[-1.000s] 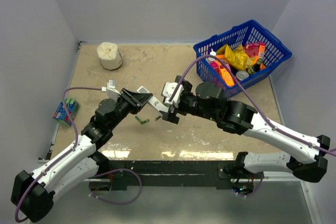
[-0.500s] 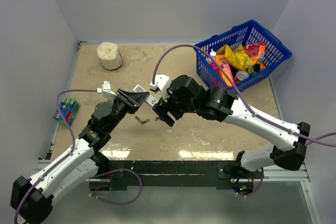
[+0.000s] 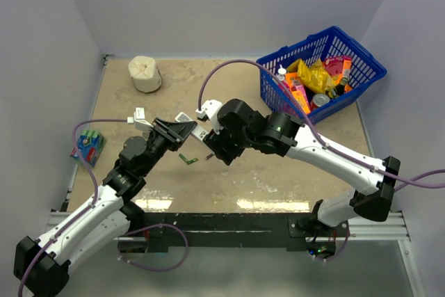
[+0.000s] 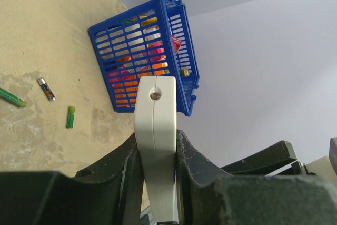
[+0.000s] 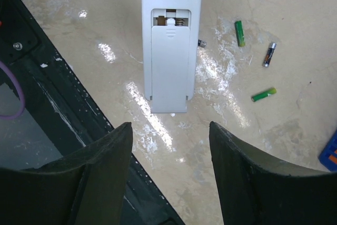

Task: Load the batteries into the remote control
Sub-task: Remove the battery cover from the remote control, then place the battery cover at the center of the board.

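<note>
My left gripper (image 4: 156, 156) is shut on the remote control (image 4: 155, 130), a slim white bar held above the table (image 3: 292, 172) with its free end toward the right arm. In the right wrist view the remote control (image 5: 171, 3) shows its back. Its cover (image 5: 169, 61) is slid partly down, baring a spring at the top of the compartment. My right gripper (image 5: 171, 130) hangs open just short of the remote's end, holding nothing. Four loose batteries lie on the table: two green ones and two dark ones.
A blue basket (image 3: 368, 67) full of packets stands at the back right. A white roll (image 3: 144, 73) sits at the back left. A wrapped pack of green cells (image 3: 87, 145) lies at the left edge. The black front rail (image 5: 63, 88) runs along the front edge of the table.
The right arm has lowered and turned its gripper, and its jaws have narrowed while staying open. The left arm has barely shifted and keeps its hold.
</note>
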`<state>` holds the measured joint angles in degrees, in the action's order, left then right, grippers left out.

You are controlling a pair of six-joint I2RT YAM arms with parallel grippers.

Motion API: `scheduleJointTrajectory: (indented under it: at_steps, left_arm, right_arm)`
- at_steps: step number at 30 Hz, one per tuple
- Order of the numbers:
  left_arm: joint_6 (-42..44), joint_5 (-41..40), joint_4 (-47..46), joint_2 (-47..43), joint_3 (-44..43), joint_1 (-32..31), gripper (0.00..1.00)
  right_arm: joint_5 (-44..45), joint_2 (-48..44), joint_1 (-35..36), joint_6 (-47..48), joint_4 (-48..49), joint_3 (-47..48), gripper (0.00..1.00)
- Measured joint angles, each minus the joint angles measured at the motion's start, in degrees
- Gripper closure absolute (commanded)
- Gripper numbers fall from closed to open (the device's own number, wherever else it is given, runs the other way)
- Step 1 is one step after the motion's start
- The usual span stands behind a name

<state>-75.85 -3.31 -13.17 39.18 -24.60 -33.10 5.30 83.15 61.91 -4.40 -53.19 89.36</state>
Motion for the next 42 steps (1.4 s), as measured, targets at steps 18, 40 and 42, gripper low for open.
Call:
scheduleJointTrajectory:
  at_steps: [18,40,42]
  left_arm:
    - [0.0,0.0,0.4,-0.4,0.0,0.0,1.00]
    - [3.1,-5.1,3.3,-0.9,-0.7,0.2,1.00]
    - [4.2,-6.1,4.2,-0.9,-1.1,0.5,1.00]
  right_arm:
    - [1.3,4.3,-0.1,-0.1,0.7,0.7,0.53]
    - [1.7,3.8,-0.1,1.0,1.6,-2.4,0.89]
    - [1.7,3.2,-0.1,1.0,1.7,-3.9,0.89]
